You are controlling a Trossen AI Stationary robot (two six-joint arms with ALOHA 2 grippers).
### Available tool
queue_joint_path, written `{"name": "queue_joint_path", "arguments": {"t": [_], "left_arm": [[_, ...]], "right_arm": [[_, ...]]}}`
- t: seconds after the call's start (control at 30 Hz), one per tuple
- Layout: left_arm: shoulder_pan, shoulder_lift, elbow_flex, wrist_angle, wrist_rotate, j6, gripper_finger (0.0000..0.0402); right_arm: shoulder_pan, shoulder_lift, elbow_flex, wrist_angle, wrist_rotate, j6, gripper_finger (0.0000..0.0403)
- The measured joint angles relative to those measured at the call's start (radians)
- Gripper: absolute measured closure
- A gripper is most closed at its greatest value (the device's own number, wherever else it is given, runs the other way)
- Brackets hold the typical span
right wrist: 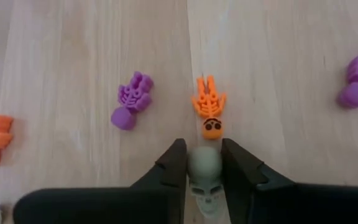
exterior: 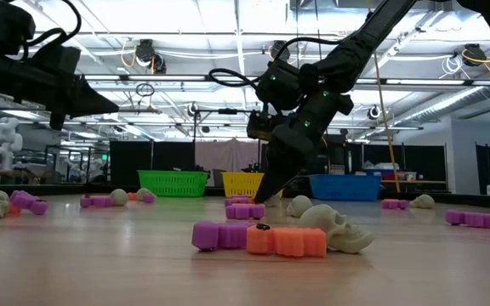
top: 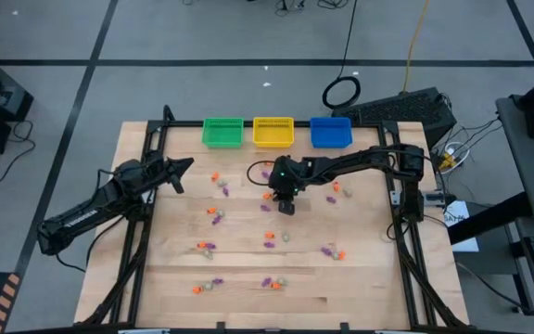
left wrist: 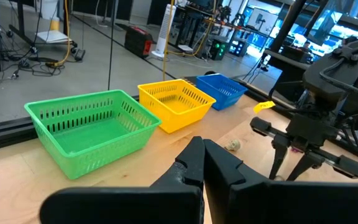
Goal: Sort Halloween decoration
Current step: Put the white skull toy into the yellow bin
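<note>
Tiny orange, purple and pale trinkets lie scattered over the wooden table. My right gripper hangs over the table's middle, pointing down, partly open around a pale skull. In the right wrist view an orange skeleton and a purple skeleton lie just beyond its fingertips. My left gripper waits shut above the table's left part, holding nothing. My right gripper is about to pinch the pale skull by its rounded crown between the two fingers, coming from above and pointing down. The skull's face end shows farther back between the fingers. Whether it is off the tabletop, I cannot tell.
Green, yellow and blue baskets stand in a row at the table's far edge. A black frame runs along the table's sides. More trinkets lie toward the near edge and to the right.
</note>
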Motion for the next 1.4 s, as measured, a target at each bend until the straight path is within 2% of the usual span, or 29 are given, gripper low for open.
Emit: {"name": "queue_joint_path", "arguments": {"t": [0.37, 0.43, 0.6, 0.8, 1.13, 1.4], "left_arm": [[0.000, 0.000, 0.000, 0.000, 0.000, 0.000, 0.0398], [0.000, 0.000, 0.000, 0.000, 0.000, 0.000, 0.0398], [0.000, 0.000, 0.000, 0.000, 0.000, 0.000, 0.0398], [0.000, 0.000, 0.000, 0.000, 0.000, 0.000, 0.0398], [0.000, 0.000, 0.000, 0.000, 0.000, 0.000, 0.0398], [0.000, 0.000, 0.000, 0.000, 0.000, 0.000, 0.0398]], "right_arm": [[0.001, 0.006, 0.051, -0.046, 0.001, 0.024, 0.0332], [0.001, 0.006, 0.060, -0.068, 0.006, 0.015, 0.0320], [0.011, 0.007, 0.094, -0.146, 0.094, 0.011, 0.0273], [0.014, 0.007, 0.139, -0.255, 0.108, -0.031, 0.0239], [0.021, 0.006, 0.145, -0.290, 0.106, -0.239, 0.0258], [0.020, 0.005, 0.145, -0.288, 0.102, -0.261, 0.0294]]}}
